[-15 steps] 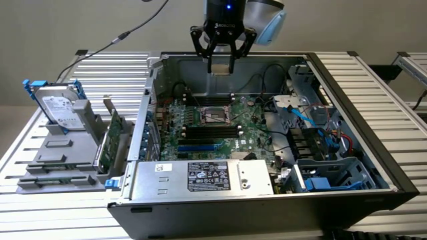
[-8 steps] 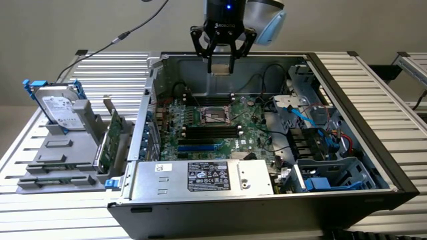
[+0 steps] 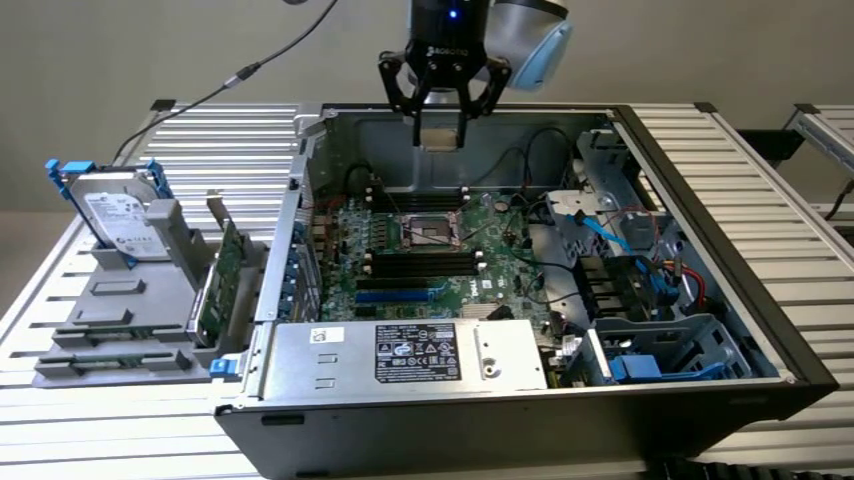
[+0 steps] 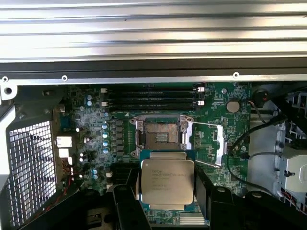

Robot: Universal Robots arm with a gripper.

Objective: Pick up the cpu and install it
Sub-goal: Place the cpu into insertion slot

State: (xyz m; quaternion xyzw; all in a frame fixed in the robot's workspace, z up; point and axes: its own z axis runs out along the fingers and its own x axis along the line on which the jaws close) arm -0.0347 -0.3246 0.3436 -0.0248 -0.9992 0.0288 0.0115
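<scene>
The cpu (image 4: 167, 177), a flat square chip with a silvery top plate and a blue-green rim, sits between my gripper's (image 4: 169, 194) two dark fingers (image 4: 125, 203), which are shut on its sides. Beyond the chip lies the motherboard's square socket (image 4: 160, 132), its metal frame swung open and the contact field bare. In the exterior view the gripper (image 3: 441, 125) hangs over the rear of the open computer case, holding the cpu (image 3: 441, 133) well above the socket (image 3: 424, 230).
The case (image 3: 747, 230) lies on its side on a slatted metal table. RAM slots (image 3: 420, 262), cables (image 3: 627, 230) and a power supply (image 3: 400, 352) surround the socket. A hard drive (image 3: 118, 212) with blue brackets stands in a grey holder (image 3: 120, 320) at the exterior view's left.
</scene>
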